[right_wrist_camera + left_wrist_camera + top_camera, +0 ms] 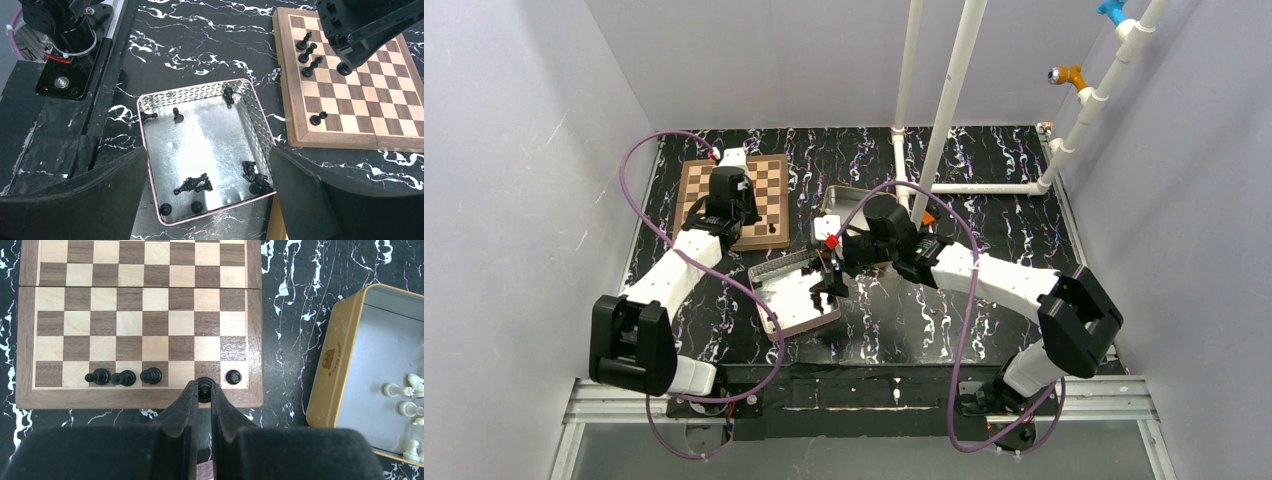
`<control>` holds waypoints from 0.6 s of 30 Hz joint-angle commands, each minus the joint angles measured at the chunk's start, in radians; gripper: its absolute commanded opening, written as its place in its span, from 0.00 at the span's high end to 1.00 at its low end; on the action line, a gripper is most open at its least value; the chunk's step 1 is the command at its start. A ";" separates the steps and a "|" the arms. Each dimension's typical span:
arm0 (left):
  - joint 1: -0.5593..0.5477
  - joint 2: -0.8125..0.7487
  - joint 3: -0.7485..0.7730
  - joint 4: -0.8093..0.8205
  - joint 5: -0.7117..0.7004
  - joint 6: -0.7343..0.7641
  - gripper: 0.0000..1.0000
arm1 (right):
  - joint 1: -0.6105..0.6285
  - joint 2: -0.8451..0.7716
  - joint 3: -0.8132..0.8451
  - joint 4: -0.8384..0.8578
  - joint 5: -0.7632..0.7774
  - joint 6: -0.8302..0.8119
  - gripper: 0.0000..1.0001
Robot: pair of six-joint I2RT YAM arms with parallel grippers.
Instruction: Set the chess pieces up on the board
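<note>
Nearest the arm bases, a shallow metal tin (200, 91) sits on the black marbled worktop (200, 40). The right hand (207, 160) hovers above it with its fingers spread wide to either side, gripping nothing. Black chess pieces (192, 185) are scattered inside the tin, some lying on their sides and others upright.

Beyond the tin lies the chessboard (125, 325). The left hand (203, 392) is pressed together on one black piece (204, 386), pinching it over the board's edge row. The piece is held clear of the square. In that same row, three black pieces (123, 378) stand side by side on one side of it. A lone piece (233, 376) stands just beside it on the other side.

Off the board's right side, a gold tin (327, 365) holds white pieces (400, 390).
</note>
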 commanded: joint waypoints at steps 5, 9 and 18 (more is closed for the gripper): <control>0.050 0.054 -0.010 0.069 0.036 -0.001 1.00 | -0.003 0.024 0.054 0.013 -0.017 -0.003 0.02; 0.074 0.074 -0.022 0.071 0.072 -0.007 1.00 | -0.003 0.034 0.057 0.015 -0.017 0.001 0.02; 0.109 0.133 -0.026 0.071 0.124 -0.017 1.00 | -0.003 0.053 0.062 0.031 -0.019 0.016 0.02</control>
